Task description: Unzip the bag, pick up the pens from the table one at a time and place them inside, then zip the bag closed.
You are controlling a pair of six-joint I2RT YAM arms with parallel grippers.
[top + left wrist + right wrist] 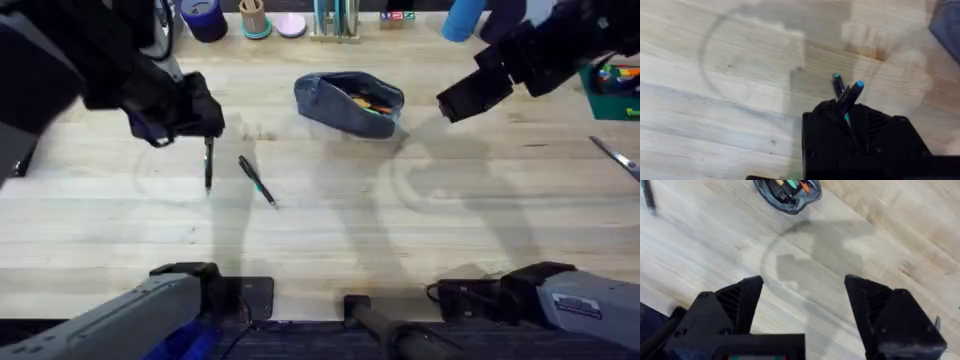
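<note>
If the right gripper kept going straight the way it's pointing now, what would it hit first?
Probably bare table. The open right gripper points down at the wood; the open bag lies farther on, though depth is hard to judge.

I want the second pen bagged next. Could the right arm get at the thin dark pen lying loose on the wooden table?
Probably yes. The right gripper hangs open beside the unzipped grey-blue fabric pouch, and bare light wooden table lies between it and the thin dark pen. But the left gripper, holding another pen, is nearer.
</note>
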